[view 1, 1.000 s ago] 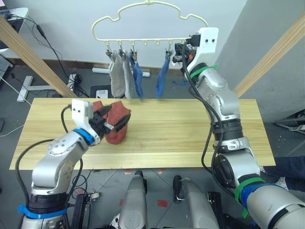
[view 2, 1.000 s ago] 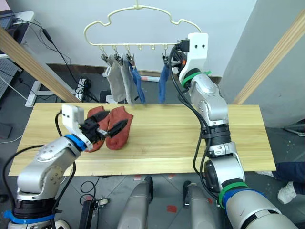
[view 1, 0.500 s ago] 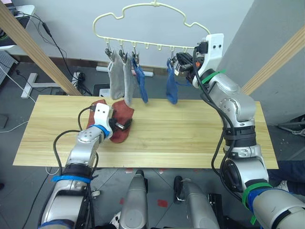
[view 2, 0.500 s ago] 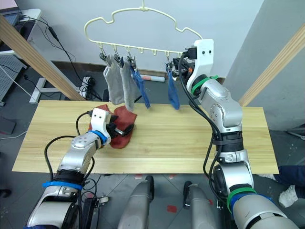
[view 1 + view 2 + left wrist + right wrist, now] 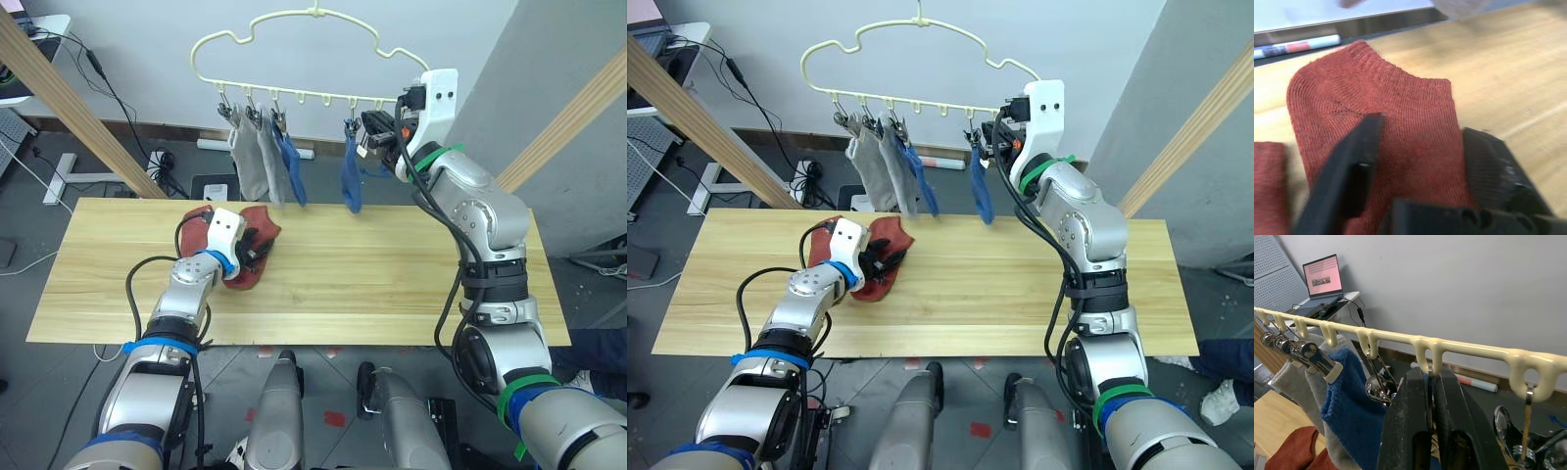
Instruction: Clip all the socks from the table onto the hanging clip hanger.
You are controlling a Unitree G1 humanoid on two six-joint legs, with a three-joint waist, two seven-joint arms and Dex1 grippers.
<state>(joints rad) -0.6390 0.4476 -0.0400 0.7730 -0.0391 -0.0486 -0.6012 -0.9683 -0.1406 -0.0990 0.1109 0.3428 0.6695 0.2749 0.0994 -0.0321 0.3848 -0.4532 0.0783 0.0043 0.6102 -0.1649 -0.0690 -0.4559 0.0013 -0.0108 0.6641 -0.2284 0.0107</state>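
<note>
Socks: four hung point(image 5: 263, 164), two red tabled point(image 5: 257, 257)

The head views are evenly and softly lit, bright with no strong glare; the pale wood surface point(image 5: 392, 284) shows only faint shadows. The left wrist view is blurred, most at the near black fingers point(image 5: 1347, 181) and the far background, while the rust-red sock point(image 5: 1386, 127) keeps some knit texture. The right wrist view is sharp on the hanger bar point(image 5: 1474, 352), softer behind.
</note>
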